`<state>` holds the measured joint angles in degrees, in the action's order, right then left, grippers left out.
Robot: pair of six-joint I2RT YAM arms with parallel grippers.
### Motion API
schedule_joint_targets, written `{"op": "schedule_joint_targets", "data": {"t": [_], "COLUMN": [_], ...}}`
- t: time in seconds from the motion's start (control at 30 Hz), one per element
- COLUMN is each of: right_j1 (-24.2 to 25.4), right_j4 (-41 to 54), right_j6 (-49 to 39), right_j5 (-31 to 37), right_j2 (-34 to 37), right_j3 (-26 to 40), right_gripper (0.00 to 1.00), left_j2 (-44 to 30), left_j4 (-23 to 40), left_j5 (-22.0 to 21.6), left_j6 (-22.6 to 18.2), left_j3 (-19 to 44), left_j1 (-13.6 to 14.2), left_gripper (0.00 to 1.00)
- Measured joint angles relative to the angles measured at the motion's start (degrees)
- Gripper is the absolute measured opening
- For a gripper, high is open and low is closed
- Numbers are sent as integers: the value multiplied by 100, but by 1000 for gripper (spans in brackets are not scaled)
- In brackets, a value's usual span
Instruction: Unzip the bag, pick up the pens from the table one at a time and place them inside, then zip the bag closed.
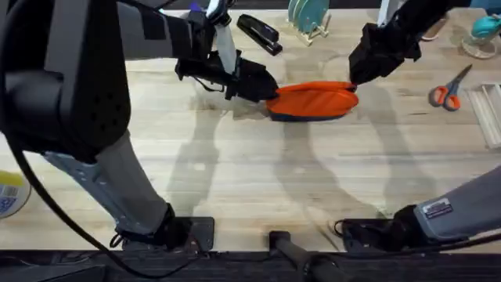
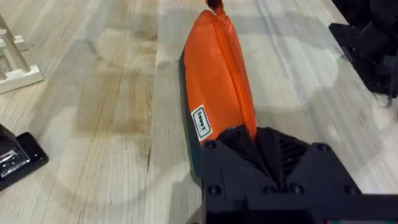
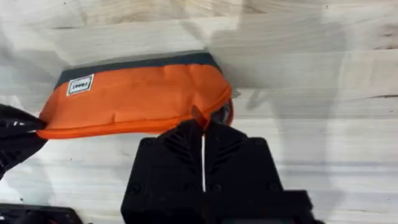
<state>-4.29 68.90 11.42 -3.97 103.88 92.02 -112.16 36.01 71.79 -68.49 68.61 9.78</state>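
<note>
The left gripper (image 2: 252,140) covers the near end of the bag (image 2: 217,74), so whatever it's pinching there is hidden. Same at the right gripper (image 3: 202,127): zipper pull buried under its fingers.

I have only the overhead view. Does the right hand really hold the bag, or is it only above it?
Observer: It holds it. In the right wrist view, the right hand is shut on a small orange tab at the end of the bag.
Operator: And the other arm?
Observer: In the left wrist view, the left hand pinches the opposite end, beside a white label.
</note>
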Motion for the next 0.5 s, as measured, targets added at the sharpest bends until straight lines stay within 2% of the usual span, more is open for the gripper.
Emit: {"op": "schedule_joint_targets", "data": {"t": [0.5], "right_j1": [481], "right_j4": [136], "right_j6": [-238], "right_j5": [-171], "right_j2": [-299], "right_j3": [-43], "right_gripper": [35], "left_j2": [0], "left_j4": [-2], "left_j5": [-15], "left_j6": [42], "left_j3": [1], "left_j1": [11], "left_gripper": [42]}}
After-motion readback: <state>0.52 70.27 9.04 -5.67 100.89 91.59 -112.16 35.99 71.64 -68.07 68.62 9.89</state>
